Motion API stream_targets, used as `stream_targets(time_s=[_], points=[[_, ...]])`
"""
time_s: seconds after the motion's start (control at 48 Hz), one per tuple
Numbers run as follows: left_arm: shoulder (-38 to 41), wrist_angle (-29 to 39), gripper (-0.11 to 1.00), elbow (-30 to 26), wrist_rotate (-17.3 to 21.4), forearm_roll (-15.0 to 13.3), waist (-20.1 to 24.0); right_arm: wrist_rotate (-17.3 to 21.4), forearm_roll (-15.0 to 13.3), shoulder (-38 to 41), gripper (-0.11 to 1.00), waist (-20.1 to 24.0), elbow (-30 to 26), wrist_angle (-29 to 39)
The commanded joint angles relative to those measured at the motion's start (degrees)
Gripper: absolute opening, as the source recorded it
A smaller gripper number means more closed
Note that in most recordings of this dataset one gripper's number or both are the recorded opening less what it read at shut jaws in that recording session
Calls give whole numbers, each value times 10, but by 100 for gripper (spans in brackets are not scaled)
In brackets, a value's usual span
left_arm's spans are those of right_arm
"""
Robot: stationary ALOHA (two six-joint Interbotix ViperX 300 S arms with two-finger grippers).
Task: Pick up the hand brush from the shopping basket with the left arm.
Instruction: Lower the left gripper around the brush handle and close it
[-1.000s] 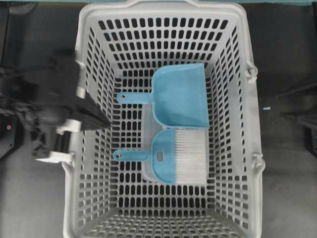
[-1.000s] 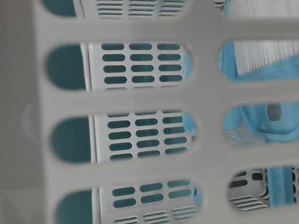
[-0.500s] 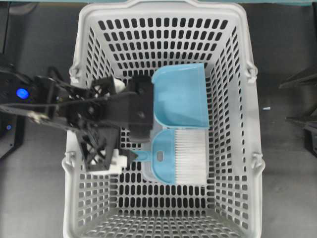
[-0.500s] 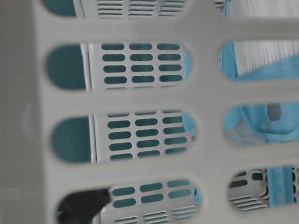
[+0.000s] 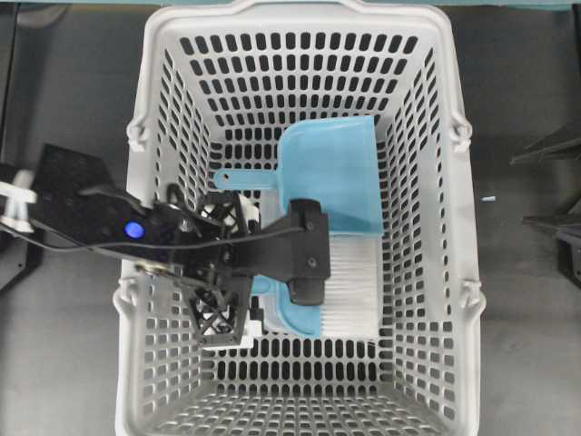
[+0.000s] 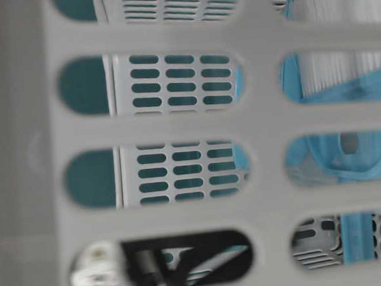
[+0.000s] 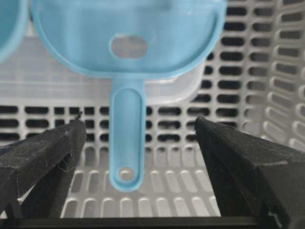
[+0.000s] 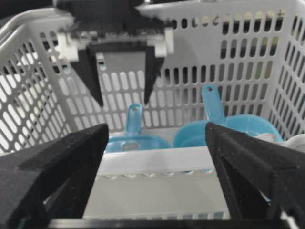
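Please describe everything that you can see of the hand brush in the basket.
The hand brush is light-blue plastic with a fan of white bristles, a slot in its body and a thin handle ending in a small hole. It lies flat on a clear container, beside the dustpan. The open left pincer straddles the handle without touching it.

**Trainee:** How do you read the light in the overhead view?

**Instructor:** You see even, diffuse light from above. The shopping basket (image 5: 300, 54) is bright with no harsh glare; the surroundings stay dark, and the left arm (image 5: 182, 238) is near-black, with little detail.

**Trainee:** And the table-level view?

**Instructor:** You look through the near basket wall (image 6: 176, 127), badly out of focus; the far wall behind it is sharper.

**Trainee:** The wrist views?

**Instructor:** The hand brush (image 7: 126, 138) is crisp. In the right wrist view, light comes through the far slots, and the near black fingers (image 8: 52, 176) are soft.
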Motion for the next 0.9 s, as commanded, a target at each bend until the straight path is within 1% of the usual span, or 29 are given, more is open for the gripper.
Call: stream_targets(time_s=[0.0,0.167,0.271,0.479,0.875], points=[[4,-1,91,0,-1,2,-1,1,0,4,78,1,-4,-6],[25,-1,91,15,-2,2,-3,2,1,2,78,1,0,-6],[35,-8,91,29,4,2,-3,2,1,1,78,1,3,-6],[57,-43,91,52,5,1,-3,9,2,1,78,1,4,-6],[59,-49,90,62,3,2,-2,11,2,0,78,1,10,-6]])
